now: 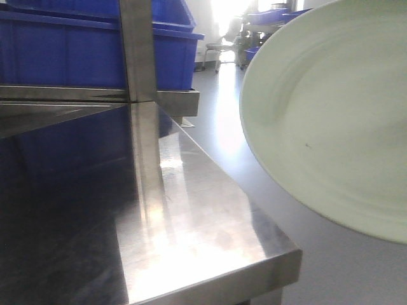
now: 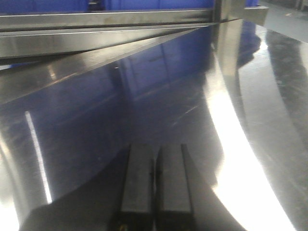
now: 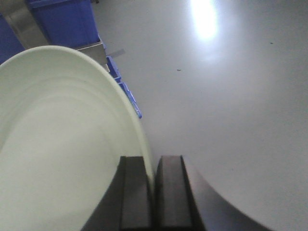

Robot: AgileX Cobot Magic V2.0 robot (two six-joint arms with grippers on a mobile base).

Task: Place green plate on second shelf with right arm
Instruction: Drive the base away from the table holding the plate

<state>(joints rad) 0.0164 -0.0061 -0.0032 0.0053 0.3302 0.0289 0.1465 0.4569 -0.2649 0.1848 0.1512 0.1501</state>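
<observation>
Plate position: the green plate (image 1: 324, 121) is held in the air, steeply tilted, with its concave face toward the front camera. It lies to the right of the lower steel shelf (image 1: 191, 210) and above the grey floor (image 1: 222, 114). A strip of floor shows between the plate rim and the shelf's right edge, so the two are apart. The right and top borders of the front view cut off part of the plate.

Right end effector (image 3: 153, 166): clamped on the plate rim, one finger on the inner face and one behind it. To its right, the wrist view shows only bare floor.

Left end effector (image 2: 155, 163): fingers pressed together with nothing between them, low over the lower steel shelf. Whether it touches the surface cannot be determined.

Shelf edges: the lower steel shelf ends in a square front-right corner with a folded lip. An upright post (image 1: 141, 95) rises from the shelf, set in from its right edge. The upper shelf (image 1: 172, 98) meets this post and carries blue crates (image 1: 76, 51), which reach to its right end.
</observation>
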